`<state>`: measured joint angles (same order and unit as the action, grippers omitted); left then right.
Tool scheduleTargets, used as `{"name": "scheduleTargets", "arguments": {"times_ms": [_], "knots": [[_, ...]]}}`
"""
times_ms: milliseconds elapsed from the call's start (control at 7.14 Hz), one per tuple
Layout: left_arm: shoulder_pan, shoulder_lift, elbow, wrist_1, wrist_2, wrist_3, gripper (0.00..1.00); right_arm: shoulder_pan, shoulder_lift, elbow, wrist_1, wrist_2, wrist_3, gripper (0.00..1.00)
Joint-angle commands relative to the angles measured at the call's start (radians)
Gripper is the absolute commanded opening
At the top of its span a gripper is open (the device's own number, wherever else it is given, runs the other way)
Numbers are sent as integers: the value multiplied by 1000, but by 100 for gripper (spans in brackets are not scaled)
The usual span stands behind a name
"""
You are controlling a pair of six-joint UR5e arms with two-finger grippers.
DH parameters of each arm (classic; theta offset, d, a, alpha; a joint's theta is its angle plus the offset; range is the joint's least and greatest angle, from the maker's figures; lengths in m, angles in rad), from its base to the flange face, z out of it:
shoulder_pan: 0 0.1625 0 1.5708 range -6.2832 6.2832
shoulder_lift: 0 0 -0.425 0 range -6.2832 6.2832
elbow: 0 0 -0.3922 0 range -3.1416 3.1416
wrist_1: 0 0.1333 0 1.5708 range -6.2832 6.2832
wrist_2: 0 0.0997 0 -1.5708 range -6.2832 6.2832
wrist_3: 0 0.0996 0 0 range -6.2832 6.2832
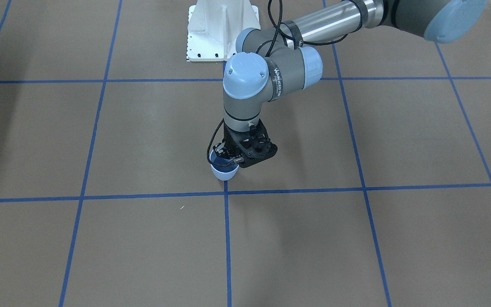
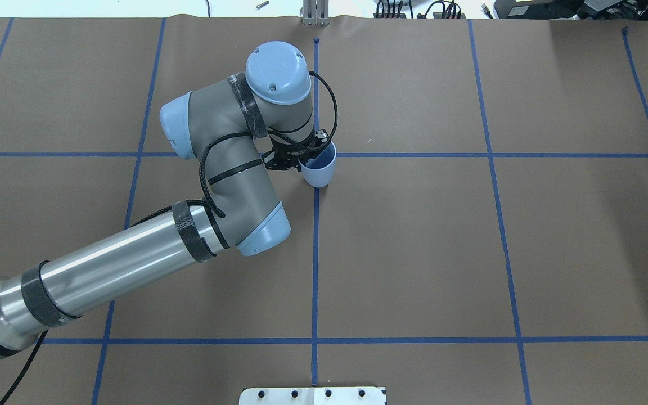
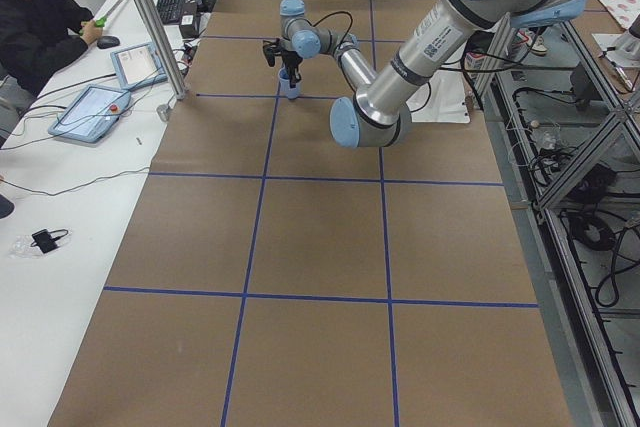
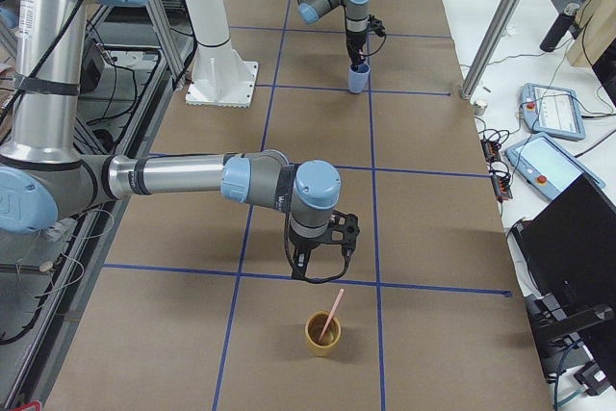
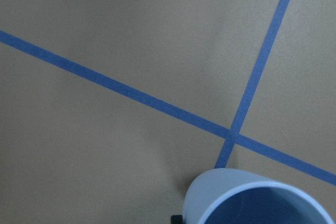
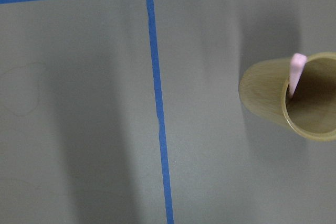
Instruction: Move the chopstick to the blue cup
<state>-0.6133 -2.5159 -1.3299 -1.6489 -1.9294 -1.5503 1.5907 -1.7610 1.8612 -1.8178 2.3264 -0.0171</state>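
The blue cup [image 2: 319,169] stands near a crossing of blue tape lines; it also shows in the front view [image 1: 224,171] and at the bottom of the left wrist view [image 5: 252,198]. My left gripper [image 2: 303,160] comes down on the cup's rim from above and appears shut on it. One pale pink chopstick [image 4: 333,311] leans in a tan cup [image 4: 323,334] at the table's right end, and its tip shows in the right wrist view [image 6: 296,74]. My right gripper [image 4: 320,274] hangs just above and behind that cup; it is open.
The table is brown paper with a grid of blue tape lines [image 2: 315,270]. A white base plate [image 1: 222,30] sits at the robot's side. An operator [image 3: 40,17] sits at a side bench with tablets [image 3: 95,112].
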Motion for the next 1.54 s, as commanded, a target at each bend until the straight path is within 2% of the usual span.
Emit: {"name": "scheduleTargets", "arguments": {"times_ms": [0, 280, 561, 841, 981, 1121, 1261, 1401], "knots": [[4, 14, -17, 0, 3, 9, 98, 0, 0, 3, 0, 1, -1, 100], [-29, 60, -151, 12, -10, 27, 99, 2, 14, 9, 0, 1, -1, 100], [-125, 133, -298, 68, -109, 38, 99, 5, 15, 39, -5, -10, -6, 100], [-207, 169, -502, 324, -146, 204, 98, 5, 9, 30, -9, -7, 2, 100], [-251, 170, -559, 436, -149, 278, 99, 3, 12, -23, 0, -12, 0, 100], [-291, 172, -577, 487, -149, 335, 98, 3, 17, -40, 3, -16, -23, 100], [-304, 201, -594, 491, -149, 354, 98, 5, 34, -54, 47, -22, -41, 100], [-318, 213, -610, 494, -149, 375, 98, 15, 47, -97, 161, -51, -62, 100]]}}
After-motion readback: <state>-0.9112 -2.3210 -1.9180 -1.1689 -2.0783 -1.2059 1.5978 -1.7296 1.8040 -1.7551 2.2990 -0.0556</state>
